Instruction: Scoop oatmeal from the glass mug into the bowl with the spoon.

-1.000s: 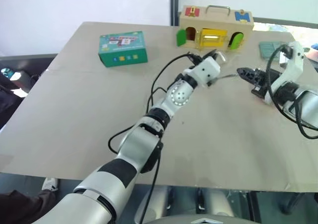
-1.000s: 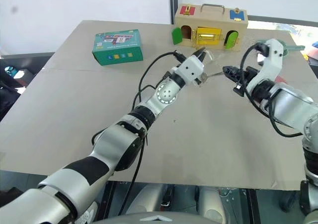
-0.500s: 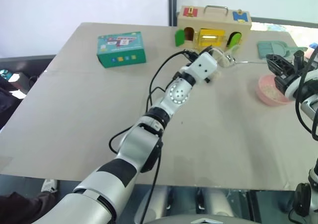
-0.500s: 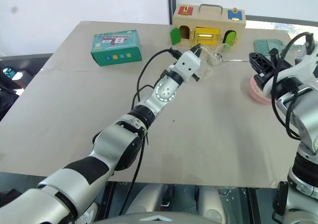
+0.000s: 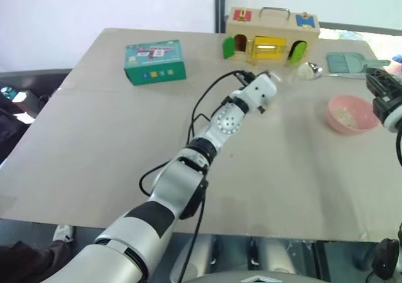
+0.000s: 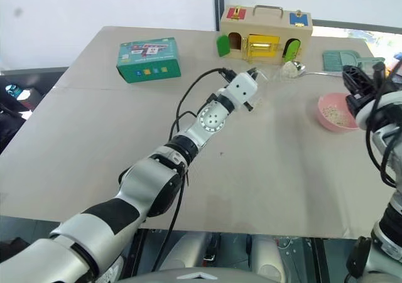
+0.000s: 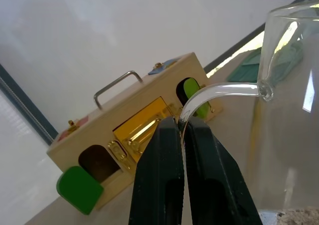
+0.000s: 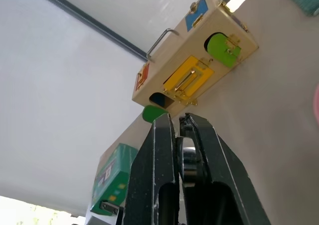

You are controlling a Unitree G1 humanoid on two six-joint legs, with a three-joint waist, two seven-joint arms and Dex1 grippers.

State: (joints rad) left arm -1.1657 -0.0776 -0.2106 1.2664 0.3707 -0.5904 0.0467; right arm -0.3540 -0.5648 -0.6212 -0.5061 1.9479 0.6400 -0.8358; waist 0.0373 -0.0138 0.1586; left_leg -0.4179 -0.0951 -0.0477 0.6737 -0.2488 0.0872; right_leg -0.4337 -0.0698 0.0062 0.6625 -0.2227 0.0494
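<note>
The left gripper [image 7: 180, 135] is clamped on the curved handle of the glass mug [image 7: 291, 110], which sits near the centre-back of the surface [image 5: 113, 138]. The spoon [image 6: 290, 69] is held up by the right gripper, loaded with oatmeal [image 6: 287, 69], at about two o'clock from the mug, just in front of the wooden latch box [image 5: 271, 34]. The pink bowl [image 5: 349, 114] holds a few flakes at three o'clock. Beside it, the right gripper [image 8: 174, 135] has its fingers pressed together.

Pink bowl [image 6: 335, 112] holds scattered oatmeal [image 6: 333, 113] — clear glass mug [image 7: 291, 110] pinched by its handle.
</note>
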